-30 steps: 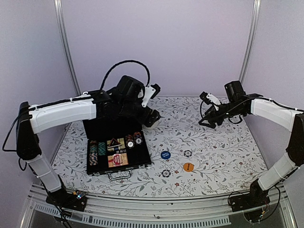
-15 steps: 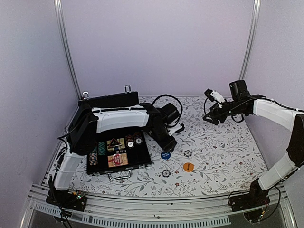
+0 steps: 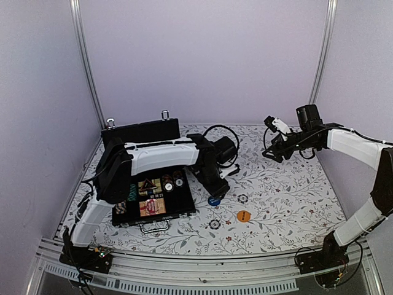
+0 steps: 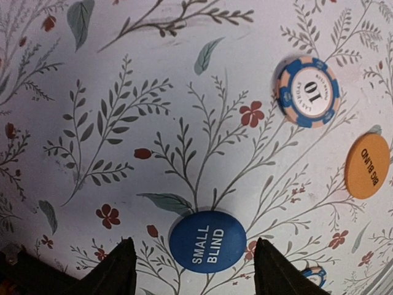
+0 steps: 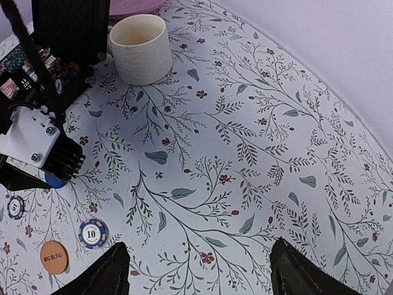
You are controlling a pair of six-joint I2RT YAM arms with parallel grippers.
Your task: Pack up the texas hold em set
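From above, the black case [image 3: 155, 198] is lying open at the desk's [image 3: 288, 203] left side, its lid [image 3: 142, 131] standing upright behind it. The tray is holding rows of striped poker chips [image 3: 125, 198], a reddish card deck [image 3: 150, 206] and two loose chips at the back right. The left claw [image 3: 217, 192] is hanging right over the blue button [image 3: 214, 201]. An orange button [image 3: 244, 216] and two chips are lying apart nearby, outside the case. The right claw [image 3: 270, 150] is hovering high over the far right of the desk. In the left wrist view, the claw's jaws are standing wide on either side of the blue button, which is reading "SMALL BLIND". The orange one is reading "BIG BLIND", and a blue-and-peach chip [image 4: 307, 91] is showing "10" and "LAS VEGAS". In the right wrist view, the right claw's jaws are gaping wide over bare floral cloth, gripping nothing. A cream mug [image 5: 140, 49] is sitting beside the case's corner, with the "10" chip and "BIG BLIND" button lying at lower left.
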